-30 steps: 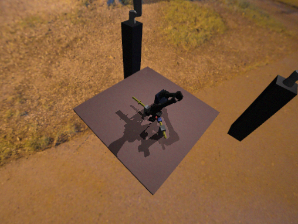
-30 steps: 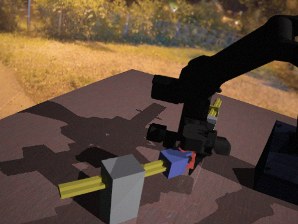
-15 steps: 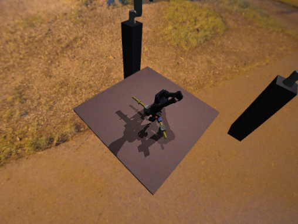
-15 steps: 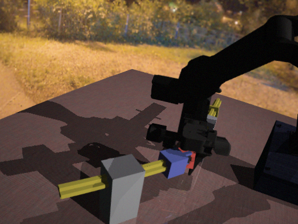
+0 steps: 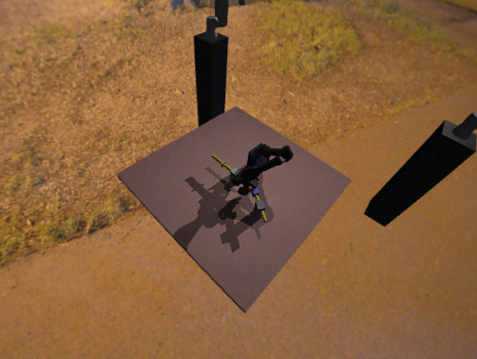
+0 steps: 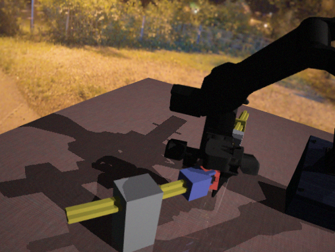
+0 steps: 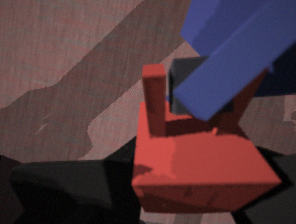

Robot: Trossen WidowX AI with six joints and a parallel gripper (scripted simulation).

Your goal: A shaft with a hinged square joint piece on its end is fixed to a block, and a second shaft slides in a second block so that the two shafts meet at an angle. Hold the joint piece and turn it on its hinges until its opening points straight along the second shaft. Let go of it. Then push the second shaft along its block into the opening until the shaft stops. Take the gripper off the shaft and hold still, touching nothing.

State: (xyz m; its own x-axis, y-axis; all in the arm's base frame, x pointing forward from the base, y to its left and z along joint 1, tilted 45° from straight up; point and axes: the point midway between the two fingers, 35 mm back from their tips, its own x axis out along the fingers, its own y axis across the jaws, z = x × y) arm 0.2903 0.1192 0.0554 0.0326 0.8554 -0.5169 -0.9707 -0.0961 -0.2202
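From the top, your gripper (image 5: 244, 190) (image 6: 215, 189) (image 7: 171, 133) is at the table's centre, the first shaft (image 5: 264, 215) (image 6: 90, 210) toward five o'clock. Outside, blue yoke (image 5: 255, 192) (image 6: 194, 185) (image 7: 235, 60) at six. At the wrist, half-open fingers clamp the red joint piece (image 5: 251, 187) (image 6: 215, 181) (image 7: 200, 160), toward six.

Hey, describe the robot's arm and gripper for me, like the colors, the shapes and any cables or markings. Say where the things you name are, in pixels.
The arm (image 5: 269, 162) (image 6: 264, 61) is near-black, with thick, rounded links and boxy housings. The gripper (image 6: 215, 186) is black too; its fingers are dark and plain. I can make out no cables or markings in this dim light.
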